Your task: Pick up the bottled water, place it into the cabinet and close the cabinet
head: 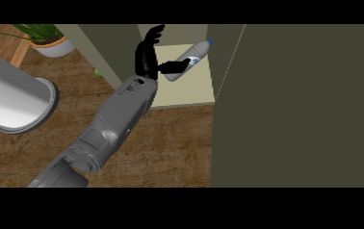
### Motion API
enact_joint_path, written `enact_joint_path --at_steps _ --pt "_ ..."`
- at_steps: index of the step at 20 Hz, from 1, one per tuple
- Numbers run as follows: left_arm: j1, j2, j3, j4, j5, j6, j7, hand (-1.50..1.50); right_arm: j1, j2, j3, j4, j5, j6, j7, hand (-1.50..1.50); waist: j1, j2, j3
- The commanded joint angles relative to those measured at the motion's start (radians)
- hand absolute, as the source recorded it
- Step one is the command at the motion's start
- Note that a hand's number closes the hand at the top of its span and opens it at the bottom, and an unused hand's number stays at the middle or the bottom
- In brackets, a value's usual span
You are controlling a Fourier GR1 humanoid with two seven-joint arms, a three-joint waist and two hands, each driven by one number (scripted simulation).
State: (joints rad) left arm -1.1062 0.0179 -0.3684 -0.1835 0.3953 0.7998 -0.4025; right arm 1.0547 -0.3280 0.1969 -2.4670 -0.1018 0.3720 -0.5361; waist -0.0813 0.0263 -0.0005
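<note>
The bottle [190,60] lies just to the right of the robot hand [148,55], inside the open cabinet [186,91], above its pale shelf floor. The thumb reaches rightward from the palm and touches the bottle's lower half, over the label; the fingers stand straight up and away from the bottle, toward the cabinet's back. So the robot hand is mostly open, with only the thumb against the bottle. Whether the bottle rests on the shelf or is propped by the thumb is hard to tell from this steep angle.

One bottle shows, and one robot hand, on a single grey forearm that comes up from the lower left. By its place at the left it seems to be the left hand; the other one is out of view.

The bottle is tilted. Its long axis runs from lower left to upper right, with the blue cap at the upper right end, pointing away from the robot hand and toward the cabinet's right wall. Its base is the end nearest the thumb.

Right of the bottle, a large dark door [292,108] stands open, filling the right side of the view. Below the robot hand, under the forearm, lies the wooden floor [171,146]. Left of the forearm stands one grey cylinder [21,103], and beyond it, up and left of the robot hand, one potted plant [48,39].
</note>
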Motion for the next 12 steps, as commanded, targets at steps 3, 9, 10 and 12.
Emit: enact_joint_path --at_steps 3,9,10,12 --pt "-0.042 0.004 0.035 0.019 0.007 -0.055 -0.069 -1.5 0.023 -0.005 -0.01 -0.065 -0.081 0.022 0.017 -1.5 -0.008 0.004 -0.001" --pt "-0.008 -0.017 0.184 -0.173 0.146 -0.204 -0.279 1.5 0.017 -0.004 0.0 -0.051 -0.058 0.032 0.014 -1.5 0.008 -0.001 -0.004" --pt "0.012 -0.008 0.194 -0.175 0.15 -0.275 -0.311 1.5 0.017 0.005 0.001 -0.04 -0.055 0.026 0.011 -1.5 0.018 -0.002 -0.003" --pt "-0.009 -0.017 0.183 -0.171 0.148 -0.359 -0.292 1.5 -0.009 0.005 0.002 -0.062 -0.068 0.018 0.046 -1.5 0.033 -0.005 -0.002"
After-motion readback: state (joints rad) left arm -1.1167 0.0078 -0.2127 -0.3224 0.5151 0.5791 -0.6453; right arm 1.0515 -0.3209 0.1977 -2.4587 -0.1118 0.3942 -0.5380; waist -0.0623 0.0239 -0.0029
